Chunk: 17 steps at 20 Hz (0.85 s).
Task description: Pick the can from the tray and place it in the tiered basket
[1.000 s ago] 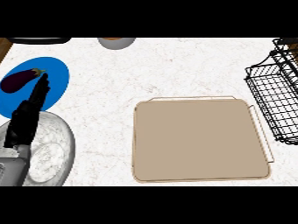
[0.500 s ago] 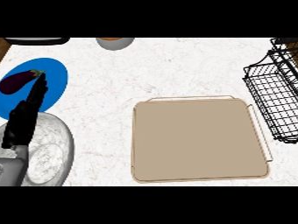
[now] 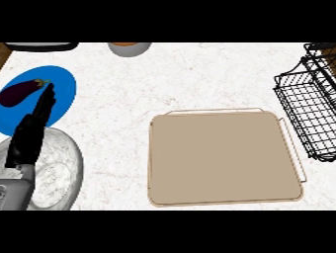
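1. Although the task names a can, none shows on the tray [image 3: 226, 158].
2. Left hand [image 3: 32, 131]: fingers straight, holding nothing, left of tray.
3. Tiered basket [image 3: 318, 111]: right of tray.

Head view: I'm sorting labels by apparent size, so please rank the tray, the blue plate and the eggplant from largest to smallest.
1. Tray: clearly the largest.
2. Blue plate: smaller than the tray, partly hidden by the left hand.
3. Eggplant: smallest, lying on the plate.
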Tool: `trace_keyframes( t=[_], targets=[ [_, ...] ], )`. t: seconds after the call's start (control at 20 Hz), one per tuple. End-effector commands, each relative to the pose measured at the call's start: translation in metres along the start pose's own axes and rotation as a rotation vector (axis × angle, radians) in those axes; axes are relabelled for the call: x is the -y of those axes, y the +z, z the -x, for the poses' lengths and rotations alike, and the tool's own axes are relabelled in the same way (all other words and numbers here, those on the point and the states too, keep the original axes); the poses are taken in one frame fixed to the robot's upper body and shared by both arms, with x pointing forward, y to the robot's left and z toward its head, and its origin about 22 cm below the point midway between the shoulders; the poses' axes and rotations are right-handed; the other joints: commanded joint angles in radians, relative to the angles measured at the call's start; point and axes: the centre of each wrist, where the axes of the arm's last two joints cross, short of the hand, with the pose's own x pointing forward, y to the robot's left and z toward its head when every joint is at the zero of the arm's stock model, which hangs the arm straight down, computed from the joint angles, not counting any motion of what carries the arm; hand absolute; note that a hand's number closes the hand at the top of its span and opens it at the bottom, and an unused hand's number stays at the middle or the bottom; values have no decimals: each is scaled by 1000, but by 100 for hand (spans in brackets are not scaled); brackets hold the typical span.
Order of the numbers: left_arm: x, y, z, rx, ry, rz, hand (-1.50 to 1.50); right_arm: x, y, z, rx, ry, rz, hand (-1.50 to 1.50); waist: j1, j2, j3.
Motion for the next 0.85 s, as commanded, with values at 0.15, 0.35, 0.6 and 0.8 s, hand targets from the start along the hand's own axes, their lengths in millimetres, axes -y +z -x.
trace_keyframes(
  t=[0.15,0.35,0.6,0.8],
  targets=[
    [-4,0,10,-23,-5,-20,0,48,27,-7,-288,-162,39,-150,-29,-10,-2],
    [-18,6,6,-23,-6,-22,0,82,31,5,-349,-211,9,-150,-32,-23,-2],
    [-7,7,9,-33,-9,-5,0,97,49,52,-316,-230,28,-150,-27,-24,-1],
    [-11,1,2,-20,8,-20,0,126,53,83,-296,-318,58,-150,-23,-21,-1]
  ],
)
